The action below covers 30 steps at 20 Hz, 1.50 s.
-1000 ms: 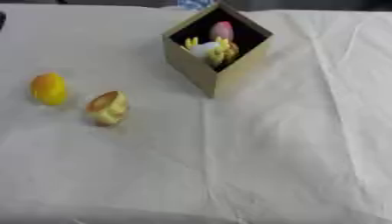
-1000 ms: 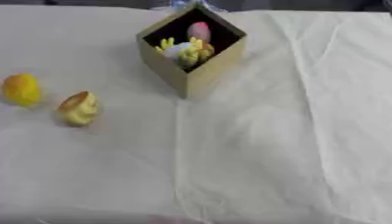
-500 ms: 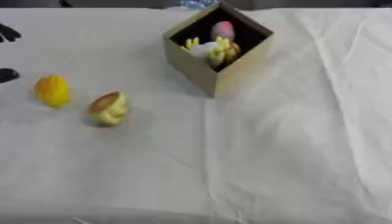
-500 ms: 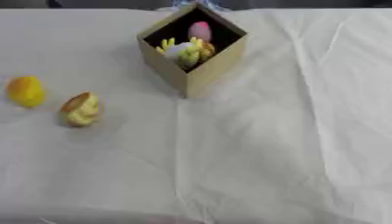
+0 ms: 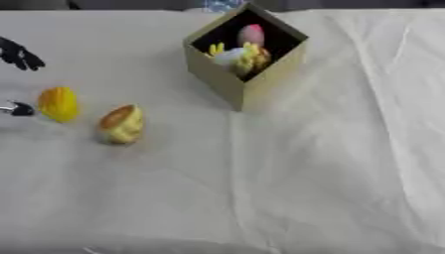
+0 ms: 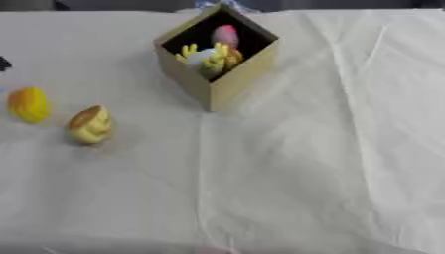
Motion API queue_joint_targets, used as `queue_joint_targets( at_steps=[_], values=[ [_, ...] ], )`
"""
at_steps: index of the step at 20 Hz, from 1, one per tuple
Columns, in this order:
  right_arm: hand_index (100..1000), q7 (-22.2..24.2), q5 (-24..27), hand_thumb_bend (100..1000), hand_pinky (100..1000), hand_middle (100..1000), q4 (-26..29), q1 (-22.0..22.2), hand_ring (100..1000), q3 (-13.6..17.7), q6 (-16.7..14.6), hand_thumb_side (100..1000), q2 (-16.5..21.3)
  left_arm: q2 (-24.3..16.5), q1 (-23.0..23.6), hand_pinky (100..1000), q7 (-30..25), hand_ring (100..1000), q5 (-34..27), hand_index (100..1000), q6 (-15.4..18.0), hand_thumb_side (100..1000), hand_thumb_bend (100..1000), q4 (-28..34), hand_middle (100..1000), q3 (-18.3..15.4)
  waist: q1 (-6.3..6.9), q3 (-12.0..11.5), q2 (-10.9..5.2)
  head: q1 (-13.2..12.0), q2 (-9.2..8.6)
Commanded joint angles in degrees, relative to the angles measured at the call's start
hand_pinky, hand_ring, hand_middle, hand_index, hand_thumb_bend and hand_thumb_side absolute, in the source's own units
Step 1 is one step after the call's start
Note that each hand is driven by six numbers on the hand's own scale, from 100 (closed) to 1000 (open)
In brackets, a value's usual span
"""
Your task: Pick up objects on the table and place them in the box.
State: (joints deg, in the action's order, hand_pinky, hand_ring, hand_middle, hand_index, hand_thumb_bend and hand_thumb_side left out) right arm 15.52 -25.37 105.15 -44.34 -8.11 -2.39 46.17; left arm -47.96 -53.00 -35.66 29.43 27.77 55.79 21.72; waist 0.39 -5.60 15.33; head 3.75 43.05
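A yellow egg-shaped object (image 5: 58, 104) lies on the white cloth at the left. Right of it lies a yellow and brown rounded object (image 5: 120, 124). The open cardboard box (image 5: 228, 82) stands at the top middle and holds a pink item (image 5: 251, 34) and a yellow and white item (image 5: 236, 56). My left hand (image 5: 17, 53) comes in at the left edge, open: dark fingers show above the yellow object, and the thumb tip (image 5: 17, 108) shows just left of it. I cannot tell whether the thumb touches the object. The right hand shows in no view.
The white cloth (image 5: 330, 168) covers the whole table, with creases running down the middle and the right. A blue thing (image 5: 219, 5) shows just behind the box at the far edge.
My left hand has come in from the left edge and moved toward the yellow object. Neither object nor the box has moved.
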Motion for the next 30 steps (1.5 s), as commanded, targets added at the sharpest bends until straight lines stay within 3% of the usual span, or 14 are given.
queue_joint_targets(
  at_steps=[1,7,13,17,19,20,23,30],
  values=[
    [856,-0.1,0.1,182,894,771,0.0,-0.7,799,0.8,0.0,316,1.0,0.5,-2.2,837,-1.3,794,2.0,920,2.3,511,627,-1.8,769,0.0,0.03,0.1,-1.06,-0.2,-0.15],
    [855,-0.4,0.2,176,894,770,-0.1,-0.8,798,0.9,0.1,318,0.6,4.4,-4.8,837,-1.6,801,7.1,914,4.1,465,637,-6.8,777,-0.2,-0.21,0.3,-1.04,-0.8,0.13],
    [854,-0.7,0.3,165,893,767,-0.4,-0.6,796,1.1,0.2,327,0.3,5.8,-5.3,837,-2.2,808,11.0,904,5.5,275,605,-10.2,782,-0.9,-0.27,0.3,-0.87,-1.0,0.11],
    [854,-0.7,0.3,158,893,766,-0.6,-0.4,794,1.2,0.3,331,-0.1,6.0,-5.4,833,-1.5,808,13.1,902,5.1,278,601,-11.1,781,-1.6,-0.27,0.3,-0.79,-1.2,0.10],
    [854,-0.7,0.3,156,893,765,-0.7,-0.4,794,1.3,0.3,333,-0.1,6.3,-5.5,820,-0.9,793,13.8,890,5.0,270,537,-11.6,761,-1.9,-0.28,0.3,-0.76,-1.3,0.11],
    [855,-0.7,0.3,155,893,765,-0.7,-0.3,794,1.3,0.3,334,-0.2,6.4,-5.6,800,-0.3,770,14.2,855,4.8,215,470,-11.8,724,-2.0,-0.28,0.3,-0.74,-1.3,0.11],
    [855,-0.6,0.4,152,893,765,-0.7,-0.2,793,1.3,0.3,336,-0.3,7.0,-5.7,758,2.4,707,15.4,780,4.3,159,321,-12.3,638,-2.2,-0.30,0.4,-0.69,-1.4,0.16],
    [855,-0.7,0.4,152,893,764,-0.9,-0.2,793,1.4,0.4,334,-0.4,8.0,-7.7,762,3.9,694,13.1,766,4.8,108,249,-7.1,622,-1.6,-0.22,0.7,-0.89,-1.5,0.22]
  ],
)
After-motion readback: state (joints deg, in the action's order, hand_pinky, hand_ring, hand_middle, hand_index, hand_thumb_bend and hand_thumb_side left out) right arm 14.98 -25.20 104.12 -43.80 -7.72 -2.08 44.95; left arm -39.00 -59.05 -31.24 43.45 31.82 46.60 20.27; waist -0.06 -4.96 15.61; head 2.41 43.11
